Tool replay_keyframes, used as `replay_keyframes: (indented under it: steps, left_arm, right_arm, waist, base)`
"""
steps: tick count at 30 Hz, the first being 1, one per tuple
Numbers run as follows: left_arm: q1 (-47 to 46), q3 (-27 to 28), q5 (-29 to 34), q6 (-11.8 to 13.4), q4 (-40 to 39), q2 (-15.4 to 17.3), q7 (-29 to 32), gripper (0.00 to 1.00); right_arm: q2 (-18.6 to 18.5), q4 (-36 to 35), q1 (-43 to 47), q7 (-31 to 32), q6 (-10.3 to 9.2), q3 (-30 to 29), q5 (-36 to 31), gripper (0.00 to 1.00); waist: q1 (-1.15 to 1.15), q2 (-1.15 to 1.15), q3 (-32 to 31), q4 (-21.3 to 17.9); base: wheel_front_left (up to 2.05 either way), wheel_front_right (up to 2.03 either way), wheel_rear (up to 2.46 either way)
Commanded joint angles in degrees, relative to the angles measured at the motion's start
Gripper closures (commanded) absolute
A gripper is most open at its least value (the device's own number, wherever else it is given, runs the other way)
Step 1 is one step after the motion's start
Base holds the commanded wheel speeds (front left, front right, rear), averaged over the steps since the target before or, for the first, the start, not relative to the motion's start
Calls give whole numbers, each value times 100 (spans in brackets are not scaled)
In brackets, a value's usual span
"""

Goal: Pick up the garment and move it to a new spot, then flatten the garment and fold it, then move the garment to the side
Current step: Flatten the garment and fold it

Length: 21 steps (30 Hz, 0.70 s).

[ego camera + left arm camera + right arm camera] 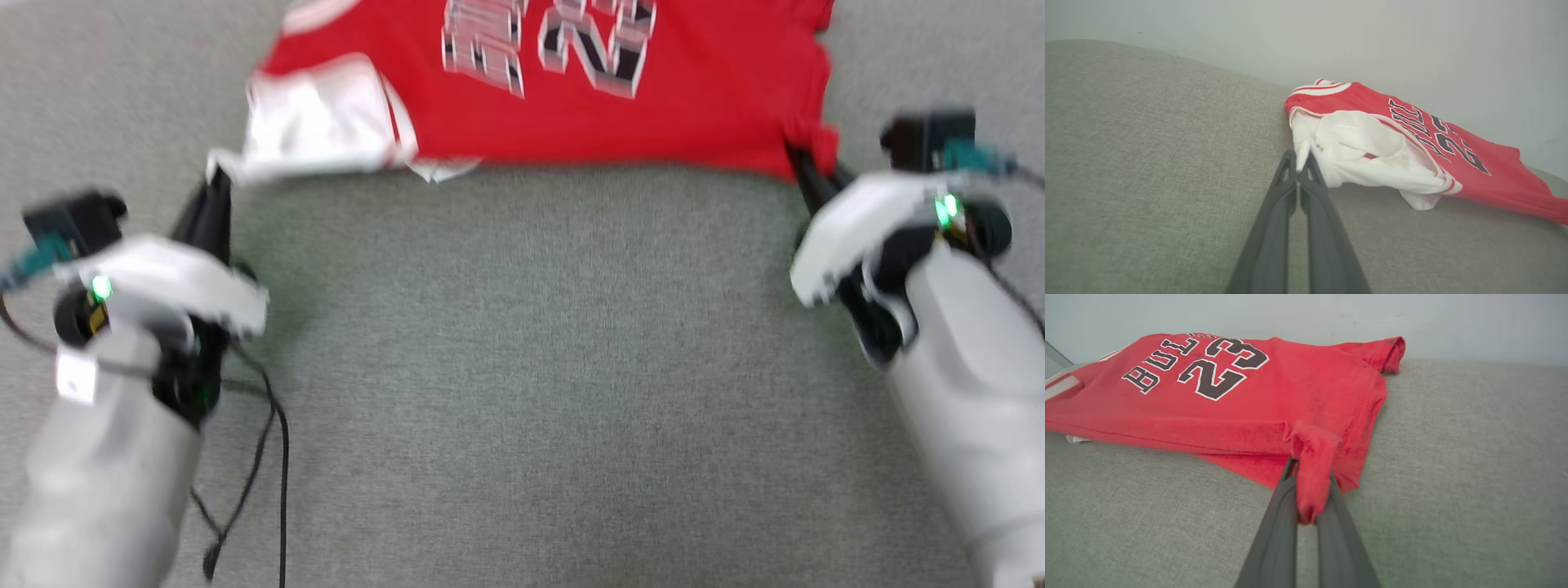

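Observation:
The garment (571, 106) is a red jersey with white sleeves and "23" lettering facing up, spread across the top of the grey surface. My left gripper (214, 186) is shut on the tip of its white sleeve (1355, 155); in the left wrist view white cloth sticks out between my closed fingers (1300, 163). My right gripper (804, 167) is shut on a bunched red corner (1312, 457) of the garment (1229, 400) at its right side. The garment hangs stretched between both grips, its near edge lifted slightly.
A grey fabric surface (522, 367) extends wide below the garment toward me. A pale wall (1306, 314) rises behind the surface's far edge. Black cables (273, 457) hang from my left forearm.

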Motion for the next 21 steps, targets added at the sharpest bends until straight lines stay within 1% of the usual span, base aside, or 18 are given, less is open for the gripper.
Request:
replay_keyframes:
  steps: [1, 7, 10, 13, 16, 21]
  left_arm:
    - [165, 61, 46, 1, -74, -26, -37, 100]
    - [1490, 364, 296, 179, -656, -77, -40, 100]
    - [2066, 384, 283, 289, -907, -93, -40, 100]
    - [2643, 355, 268, 452, -1193, -62, 44, 100]
    - [3189, 329, 229, 672, -1581, 2, 183, 100]
    - [4185, 371, 98, 1123, -2355, 75, 466, 100]
  right_arm:
    - [-107, -39, 191, -31, -10, 0, 62, 100]
    - [-316, -547, 1418, -116, -10, 87, 417, 100]
    - [-396, -856, 2017, -103, -11, -2, 543, 100]
    - [-489, -1174, 2613, -17, -11, -113, 577, 100]
    - [-540, -1561, 3188, 100, -11, -276, 517, 100]
    - [-432, -2241, 4204, 392, -11, -636, 325, 100]
  waist:
    - [0, 0, -240, 48]
    - [0, 0, -879, 100]
    - [0, 0, -1165, 151]
    - [0, 0, -1452, 178]
    - [0, 0, -1728, 196]
    - [0, 0, -2096, 229]
  base:
    - [0, 0, 0]
    - [0, 0, 0]
    - [0, 0, 0]
    - [0, 0, 0]
    - [0, 0, 0]
    - [0, 0, 0]
